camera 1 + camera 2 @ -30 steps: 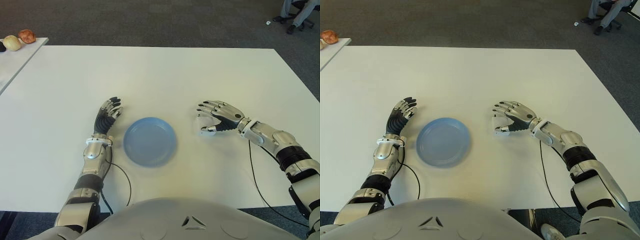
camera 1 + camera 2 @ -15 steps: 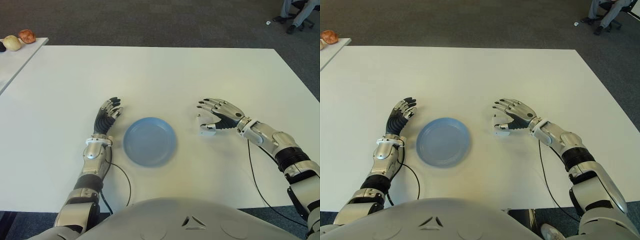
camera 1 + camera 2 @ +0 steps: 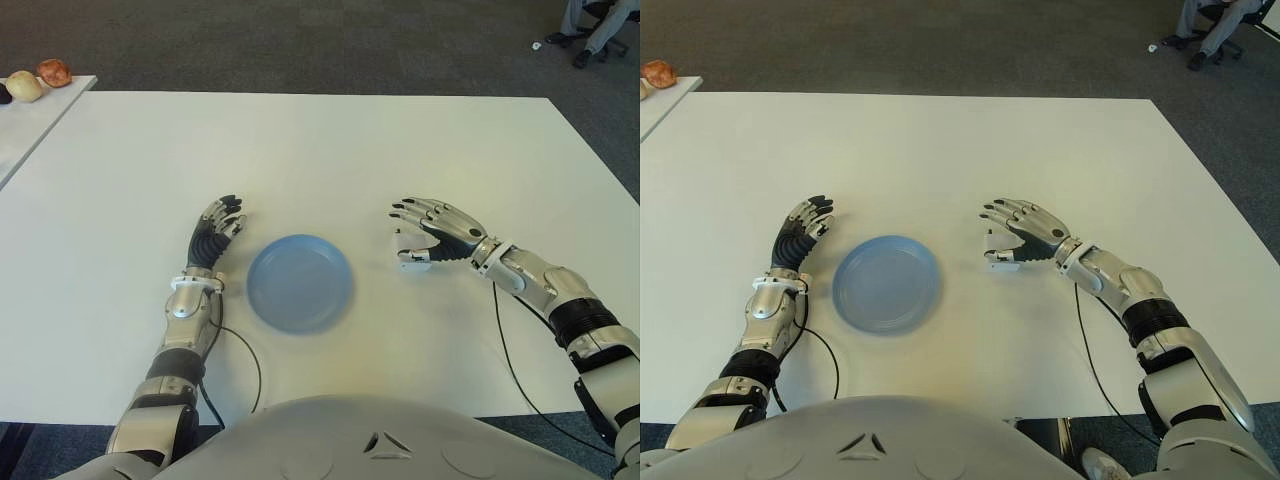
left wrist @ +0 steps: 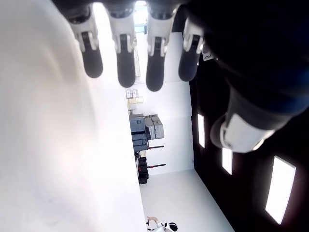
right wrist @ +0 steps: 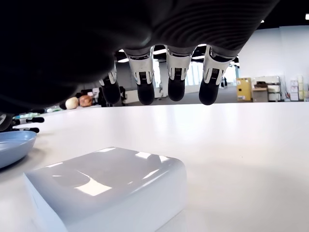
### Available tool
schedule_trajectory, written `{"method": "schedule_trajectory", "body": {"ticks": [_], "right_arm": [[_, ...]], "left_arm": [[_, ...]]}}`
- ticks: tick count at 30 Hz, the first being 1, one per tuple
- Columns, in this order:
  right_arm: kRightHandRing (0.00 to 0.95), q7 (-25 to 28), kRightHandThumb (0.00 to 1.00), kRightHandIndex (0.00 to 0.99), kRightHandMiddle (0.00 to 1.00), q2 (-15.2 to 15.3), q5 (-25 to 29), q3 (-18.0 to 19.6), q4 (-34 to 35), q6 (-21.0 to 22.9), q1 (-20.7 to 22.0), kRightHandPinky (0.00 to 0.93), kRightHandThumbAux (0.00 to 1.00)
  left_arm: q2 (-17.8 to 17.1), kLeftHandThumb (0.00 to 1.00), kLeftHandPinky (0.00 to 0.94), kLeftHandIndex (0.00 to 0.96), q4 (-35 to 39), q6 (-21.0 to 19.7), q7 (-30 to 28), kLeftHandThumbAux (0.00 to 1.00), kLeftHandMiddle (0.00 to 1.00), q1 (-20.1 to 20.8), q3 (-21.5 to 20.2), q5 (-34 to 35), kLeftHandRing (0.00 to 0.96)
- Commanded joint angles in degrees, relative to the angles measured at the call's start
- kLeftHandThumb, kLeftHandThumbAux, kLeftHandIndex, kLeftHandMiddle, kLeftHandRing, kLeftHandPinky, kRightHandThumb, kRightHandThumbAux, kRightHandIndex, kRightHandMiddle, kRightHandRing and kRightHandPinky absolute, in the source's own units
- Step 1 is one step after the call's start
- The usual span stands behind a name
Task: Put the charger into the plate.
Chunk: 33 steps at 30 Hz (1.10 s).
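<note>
Change: right hand [image 3: 432, 232] has crept a little toward frame left and up over the last second, closing on the charger; plate and left hand unchanged.
Charger: small white block [image 3: 409, 252] flat on the white table [image 3: 330, 140], right of centre in the eye views, under the right hand's fingertips and beside its thumb. Not lifted; the right wrist view shows it sitting on the tabletop [image 5: 108, 186].
Right hand state: fingers spread and arched above the charger, holding nothing. In the wrist view four fingertips [image 5: 145, 92] hang clear above the block with open air between. Whether the thumb touches it, cannot tell.
Key relation: charger lies directly below the palm, toward the plate side of the hand. Blue plate [image 3: 299, 283] is well apart to frame left of the charger, slightly lower in frame. Long axis of the block seems to run roughly up-down in the eye views, but too small to be sure.
Nearer hand: right, by far. Left hand [image 3: 213, 236] shows just left of the plate, fingers extended and relaxed, empty.
View differences: eye views give the charger-to-plate layout; only the right wrist view shows the gap under the fingertips and the plate's rim [image 5: 14, 145] at its left edge. Left wrist view shows straight fingers [image 4: 125, 63], table and the room beyond.
Judgement: grasp not yet made.
</note>
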State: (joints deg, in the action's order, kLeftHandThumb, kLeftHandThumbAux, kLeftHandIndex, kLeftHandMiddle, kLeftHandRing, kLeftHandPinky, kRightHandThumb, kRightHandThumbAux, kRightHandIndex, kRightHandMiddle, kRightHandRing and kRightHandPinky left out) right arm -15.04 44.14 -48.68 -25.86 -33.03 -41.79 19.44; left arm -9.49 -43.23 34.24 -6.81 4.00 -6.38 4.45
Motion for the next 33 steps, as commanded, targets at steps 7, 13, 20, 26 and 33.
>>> {"method": "schedule_trajectory", "body": {"ticks": [7, 13, 20, 26, 33], "right_arm": [[0.000, 2.5, 0.219, 0.000, 0.000, 0.3, 0.8, 1.1, 2.2, 0.7, -2.5, 0.000, 0.120], [0.000, 3.8, 0.220, 0.000, 0.000, 0.5, 0.8, 1.5, 3.2, 0.9, -3.3, 0.000, 0.124], [0.000, 4.6, 0.216, 0.000, 0.000, 0.5, 0.5, 1.8, 4.0, 1.0, -3.9, 0.000, 0.126], [0.000, 4.8, 0.216, 0.000, 0.000, 0.4, 0.0, 1.6, 4.2, 1.1, -4.2, 0.000, 0.130], [0.000, 4.7, 0.217, 0.000, 0.000, 0.1, -0.5, 1.4, 4.1, 1.4, -4.2, 0.000, 0.132]], "left_arm": [[0.9, 0.000, 0.205, 0.214, -6.1, -4.4, 0.1, 0.619, 0.237, -5.2, 0.1, -0.9, 0.219], [0.9, 0.000, 0.202, 0.210, -6.1, -4.5, 0.6, 0.617, 0.233, -5.2, 0.2, -1.2, 0.213], [0.8, 0.000, 0.200, 0.203, -6.0, -4.9, 0.4, 0.615, 0.225, -5.1, 0.0, -1.2, 0.208], [0.6, 0.000, 0.195, 0.196, -5.6, -5.1, 0.0, 0.611, 0.216, -5.4, -0.1, -0.9, 0.201], [0.1, 0.000, 0.196, 0.200, -5.1, -5.6, -0.7, 0.605, 0.215, -5.7, -0.2, -0.5, 0.200]]}}
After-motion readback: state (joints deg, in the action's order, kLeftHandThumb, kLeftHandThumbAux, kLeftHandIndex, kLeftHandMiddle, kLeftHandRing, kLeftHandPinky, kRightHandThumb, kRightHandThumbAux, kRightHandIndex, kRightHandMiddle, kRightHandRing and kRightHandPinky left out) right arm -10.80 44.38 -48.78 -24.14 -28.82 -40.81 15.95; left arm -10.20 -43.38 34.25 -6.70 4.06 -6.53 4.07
